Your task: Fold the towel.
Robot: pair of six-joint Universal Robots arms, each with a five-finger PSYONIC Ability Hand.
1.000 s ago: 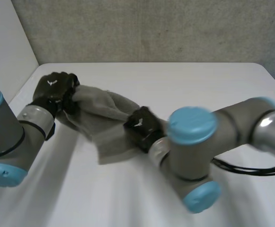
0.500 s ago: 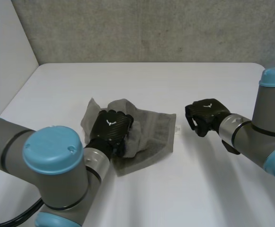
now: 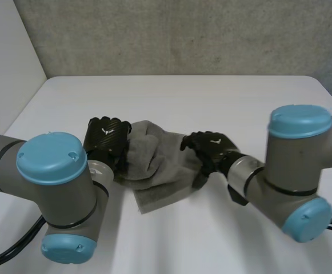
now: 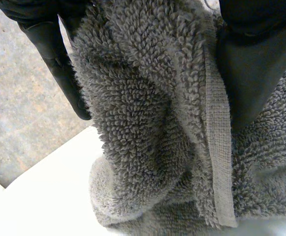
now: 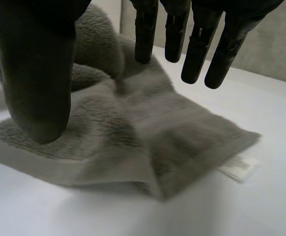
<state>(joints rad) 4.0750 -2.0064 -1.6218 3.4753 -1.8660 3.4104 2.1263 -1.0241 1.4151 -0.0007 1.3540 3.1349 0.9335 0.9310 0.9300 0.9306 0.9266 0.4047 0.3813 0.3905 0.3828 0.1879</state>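
**Head view.** The grey terry-cloth towel (image 3: 160,168) lies crumpled at the centre of the frame on the white worktop (image 3: 211,97). The left hand (image 3: 106,140) sits at the towel's left edge and the right hand (image 3: 211,149) at its right edge. Having one hand on each side probably serves to lift and straighten the cloth, as no clean fold is formed yet. A rough grey wall (image 3: 183,34) spans the upper frame, and a white side panel (image 3: 6,51) closes the upper left.

**Left wrist view.** The left hand (image 4: 253,64) pinches a bunched section of the towel (image 4: 147,123) between thumb and fingers. The pile bulges out between them, and the woven hem band (image 4: 216,147) runs beside the thumb. This grip anchors that edge.

**Right wrist view.** The right hand (image 5: 34,73) is spread. Its fingers (image 5: 197,44) point at a slant over the towel (image 5: 147,132) with no cloth between them and the thumb. Contact at the tips cannot be confirmed. A white label (image 5: 238,167) projects from the towel corner beyond the fingertips and rests on the worktop (image 5: 261,98).
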